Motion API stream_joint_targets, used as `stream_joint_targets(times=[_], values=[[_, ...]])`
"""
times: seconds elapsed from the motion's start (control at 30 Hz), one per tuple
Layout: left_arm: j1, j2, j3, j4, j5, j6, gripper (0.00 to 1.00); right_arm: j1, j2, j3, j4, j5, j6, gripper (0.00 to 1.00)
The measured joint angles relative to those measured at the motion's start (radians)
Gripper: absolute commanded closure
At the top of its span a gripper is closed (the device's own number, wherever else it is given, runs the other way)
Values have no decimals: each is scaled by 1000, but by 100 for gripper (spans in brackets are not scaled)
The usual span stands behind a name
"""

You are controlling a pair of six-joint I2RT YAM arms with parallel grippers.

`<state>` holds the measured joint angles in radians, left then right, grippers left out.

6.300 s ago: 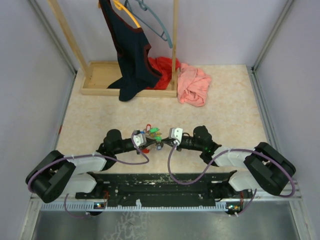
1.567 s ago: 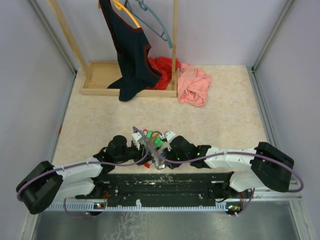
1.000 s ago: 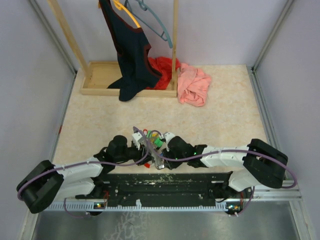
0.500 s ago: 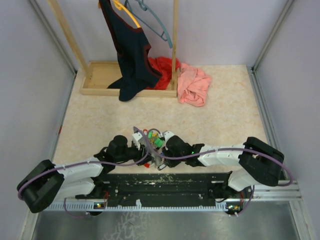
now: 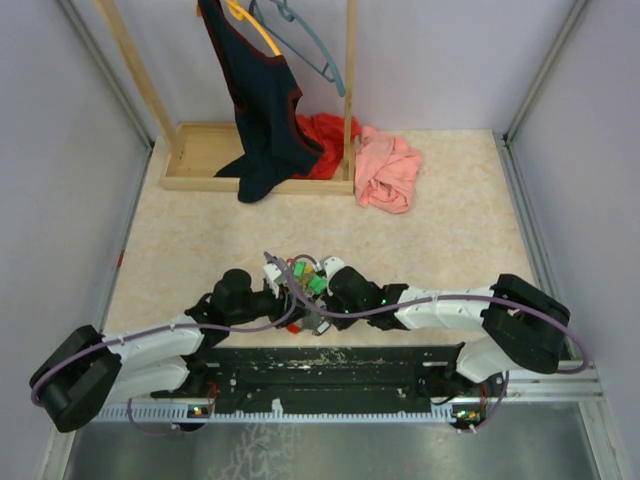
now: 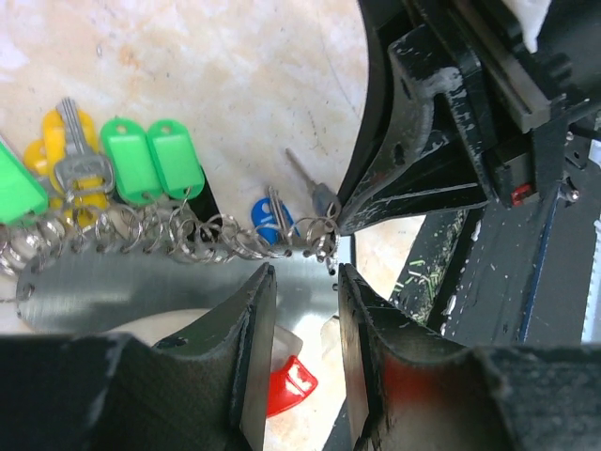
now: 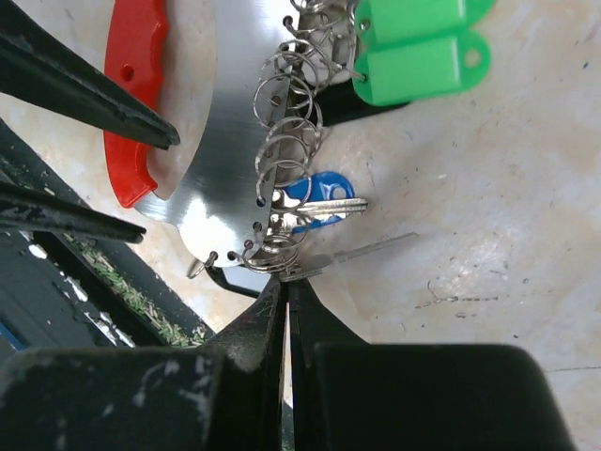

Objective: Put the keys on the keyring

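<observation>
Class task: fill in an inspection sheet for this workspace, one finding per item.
Surface: beige speckled table, lightly scuffed.
Job's things: keyring, a silver plate with a red grip, carries small rings; green key tags and blue key hang there.
Clutter: pink cloth, red cloth at the back.
Grippers: left gripper part open over the keyring; right gripper shut at its end ring.
Cables: purple cable along each arm, no snag seen.
Surroundings: wooden rack with dark garment; grey walls.

keys (image 7: 319,202): bright metal, glossy plastic heads | keyring (image 7: 225,141): satin steel plate, red plastic | table (image 7: 488,188): matt, speckled
</observation>
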<state>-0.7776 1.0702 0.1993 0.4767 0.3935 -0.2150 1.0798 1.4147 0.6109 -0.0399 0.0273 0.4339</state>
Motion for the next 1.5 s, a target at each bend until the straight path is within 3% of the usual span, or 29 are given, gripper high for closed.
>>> stream_joint_targets(times=[0.7, 0.87, 1.5], values=[[-2, 36, -29, 195, 32, 112, 65, -1, -37, 154, -156, 58, -215, 100], [-2, 61, -31, 240, 39, 116, 70, -7, -42, 162, -158, 54, -249, 100], [-2, 186, -18, 310, 91, 167, 75, -18, -43, 196, -151, 32, -282, 100]])
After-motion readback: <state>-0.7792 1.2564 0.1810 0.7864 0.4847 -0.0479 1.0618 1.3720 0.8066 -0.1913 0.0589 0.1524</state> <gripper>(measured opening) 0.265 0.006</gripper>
